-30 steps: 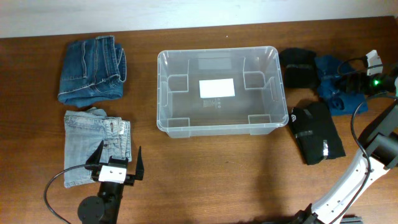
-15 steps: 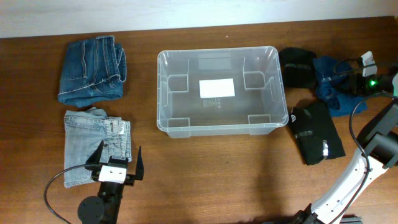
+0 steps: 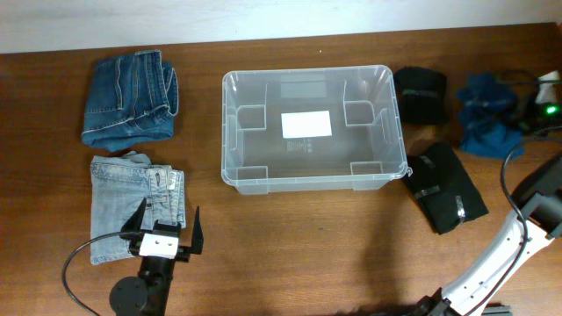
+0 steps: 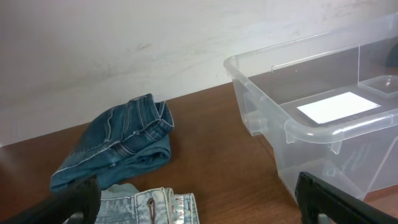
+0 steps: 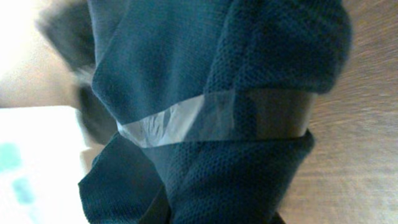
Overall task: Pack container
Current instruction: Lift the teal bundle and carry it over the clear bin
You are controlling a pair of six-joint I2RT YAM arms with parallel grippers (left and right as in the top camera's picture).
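Currently, right gripper (image 3: 520, 104) is clamping the taped dark-blue fabric bundle (image 3: 486, 112) beside the clear rectangular plastic container (image 3: 307, 183); left gripper (image 3: 169, 212) is hovering, jaws apart.

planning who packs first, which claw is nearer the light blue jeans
Left. The left claw hovers over a corner of the light blue jeans; the right claw is far past the container.

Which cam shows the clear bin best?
Overhead: whole container, full rim and white label. Left wrist catches only one end and the label. Right wrist shows none, just blue cloth.
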